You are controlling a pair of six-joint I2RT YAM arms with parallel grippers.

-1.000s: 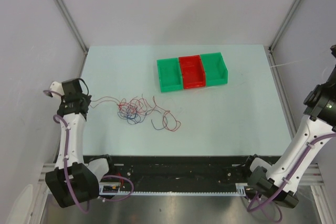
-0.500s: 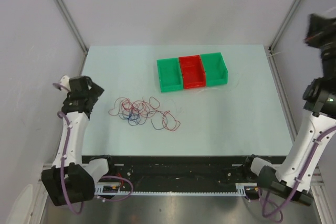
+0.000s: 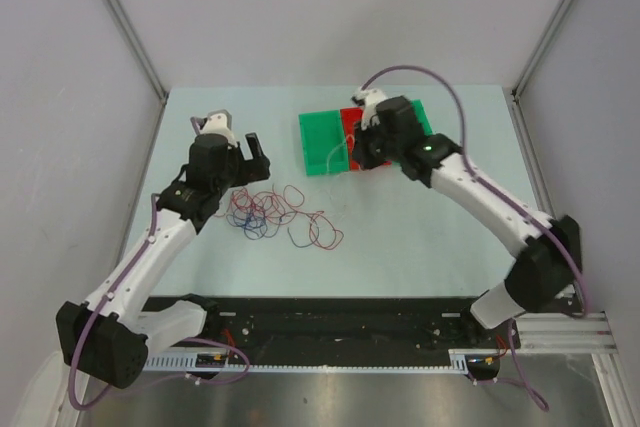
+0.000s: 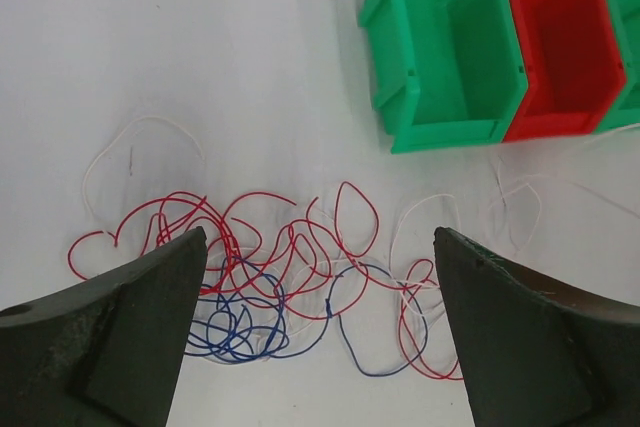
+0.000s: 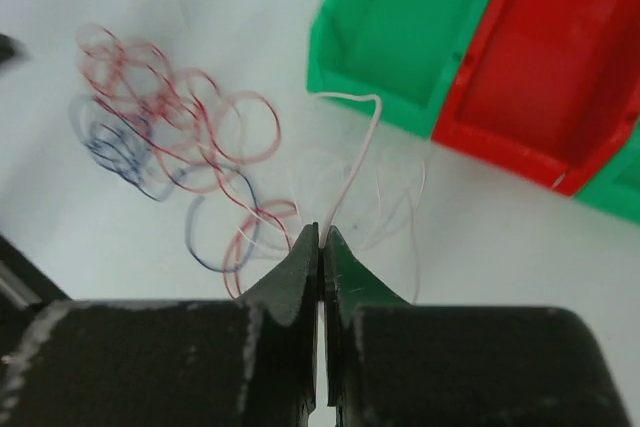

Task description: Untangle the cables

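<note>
The cables [image 3: 272, 215] lie tangled left of the bench's centre, nearer its near edge. Over their far-left side the left gripper [image 4: 320, 237] hangs with its jaws spread wide. Beyond, the right gripper [image 5: 321, 234] pinches one whitish cable [image 5: 352, 172] before the bins [image 3: 304, 145] toward the far edge.

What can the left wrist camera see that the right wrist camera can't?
Only the left wrist camera shows both jaws of the left hand, open wide. Only the right wrist camera shows the right hand, pinched shut on a whitish cable. Both show the tangled red and blue cables, the green bin and the red bin.
</note>
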